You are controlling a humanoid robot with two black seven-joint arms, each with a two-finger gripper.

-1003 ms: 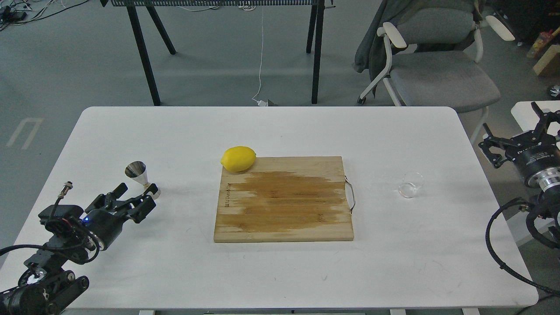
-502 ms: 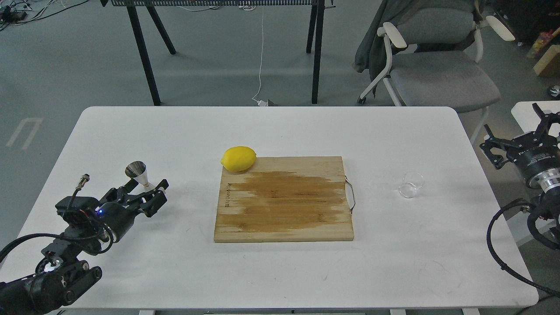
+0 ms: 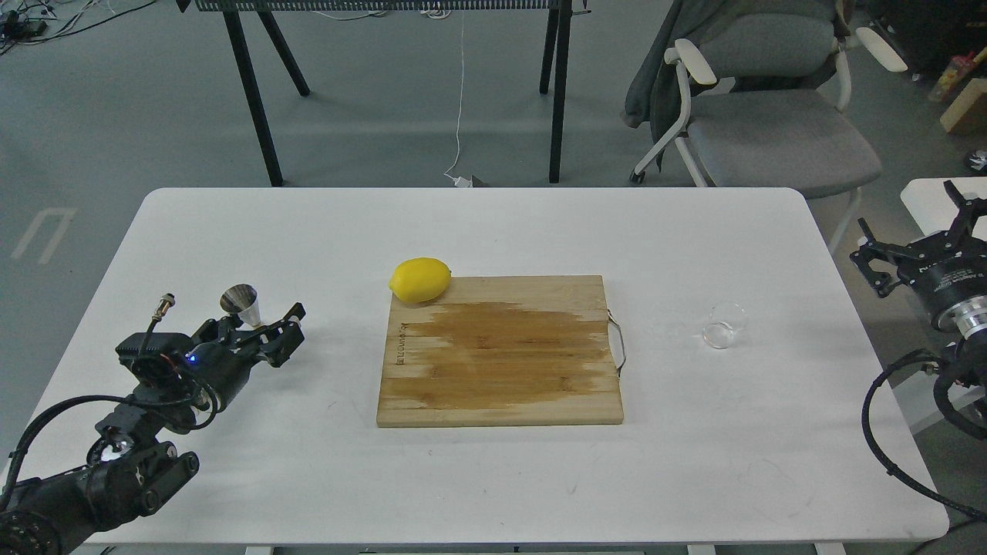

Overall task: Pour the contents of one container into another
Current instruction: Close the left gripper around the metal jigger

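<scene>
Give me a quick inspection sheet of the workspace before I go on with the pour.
Surface: white table, no spill seen.
Job's things: glass cup upright at right, untouched; steel jigger upright at left.
Clutter: lemon on the far left corner of the cutting board; board darkly stained.
Grippers: left claw open around the jigger's base; right claw open, off the table's right edge.
Cables: black loops on both arms; white cord on the floor.
Surroundings: grey chair, black table legs.
</scene>
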